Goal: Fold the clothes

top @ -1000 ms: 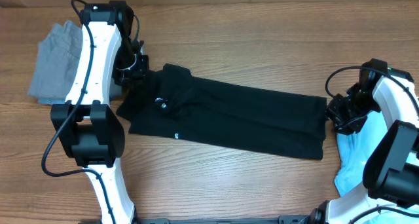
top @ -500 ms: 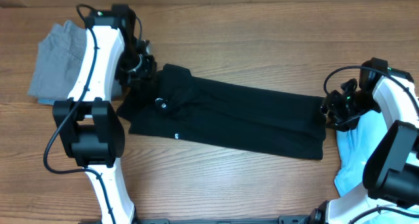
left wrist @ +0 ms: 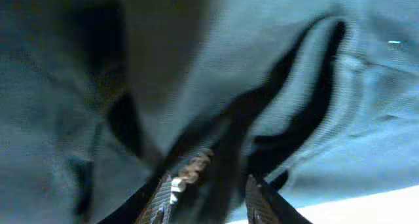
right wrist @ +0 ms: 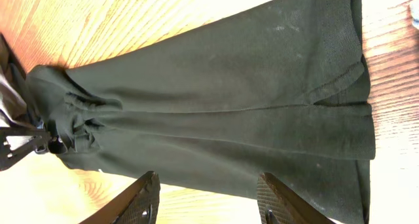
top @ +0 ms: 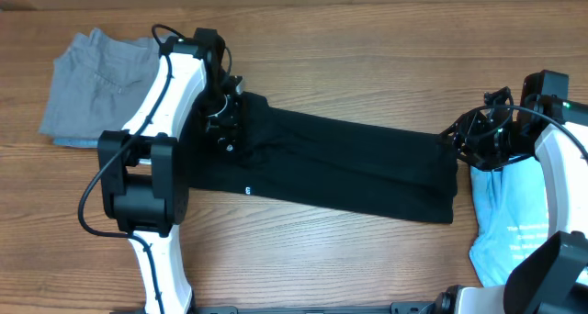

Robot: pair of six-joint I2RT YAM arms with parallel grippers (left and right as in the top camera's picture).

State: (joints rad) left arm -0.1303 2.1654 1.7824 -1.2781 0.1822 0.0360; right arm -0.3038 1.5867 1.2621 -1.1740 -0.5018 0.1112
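Stretching across the wooden table (top: 312, 263) lies black shirt (top: 349, 167)

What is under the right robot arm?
A light-blue tee with white print, lying on the table. The right arm covers the tee's upper part, so that bit cannot be seen.

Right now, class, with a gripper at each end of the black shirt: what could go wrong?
1. The black shirt is bunched at its collar by the left gripper; a pinch there may catch only some layers, skewing the fold.
2. The right gripper hangs open over the layered hem beside the light-blue tee; it might snag that too.
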